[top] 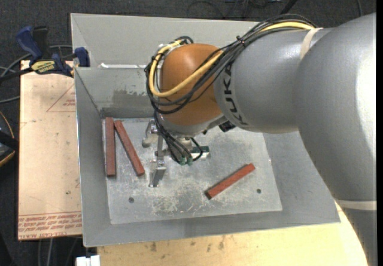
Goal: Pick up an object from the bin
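Bin point(90, 139) holds two brown sticks point(129, 148) just left of claw point(157, 174), third stick point(230, 180) right; arm point(287, 79) reaches down, can't tell claw's grip.

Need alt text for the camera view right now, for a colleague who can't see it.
The claw hangs low over the floor of the grey bin, just right of two reddish-brown bars at the left: a straight bar and a tilted bar. A third bar lies apart at lower right.

Reddish-brown sticks point(230, 180), scuffed grey bin point(254, 200)
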You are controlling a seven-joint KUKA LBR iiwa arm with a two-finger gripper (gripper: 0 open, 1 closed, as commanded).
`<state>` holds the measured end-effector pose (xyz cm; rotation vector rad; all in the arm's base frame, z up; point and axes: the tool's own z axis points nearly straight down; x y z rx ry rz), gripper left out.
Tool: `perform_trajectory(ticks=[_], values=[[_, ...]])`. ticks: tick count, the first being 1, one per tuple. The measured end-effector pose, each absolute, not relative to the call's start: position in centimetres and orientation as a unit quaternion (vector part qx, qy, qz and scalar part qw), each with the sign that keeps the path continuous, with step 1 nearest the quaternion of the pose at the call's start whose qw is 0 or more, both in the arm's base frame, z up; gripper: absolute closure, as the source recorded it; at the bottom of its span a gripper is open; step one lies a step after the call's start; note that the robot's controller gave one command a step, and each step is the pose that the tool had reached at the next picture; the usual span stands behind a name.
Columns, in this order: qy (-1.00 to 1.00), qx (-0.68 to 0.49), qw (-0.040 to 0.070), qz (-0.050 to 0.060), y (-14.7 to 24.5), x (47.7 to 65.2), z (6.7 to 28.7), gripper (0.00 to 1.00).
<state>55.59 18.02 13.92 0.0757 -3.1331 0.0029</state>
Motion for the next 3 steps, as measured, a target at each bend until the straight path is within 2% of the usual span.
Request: perform_trajectory(ticks=[1, 2, 3], values=[[-1.000, -0.030, -0.005, -0.002, 19.5, 58.6, 11.1, 0.00], [-1.000, -0.018, -0.002, -0.001, 19.8, 58.5, 9.8, 0.00], [-1.000, -0.014, 0.002, 0.001, 19.7, 57.1, 11.7, 0.00]])
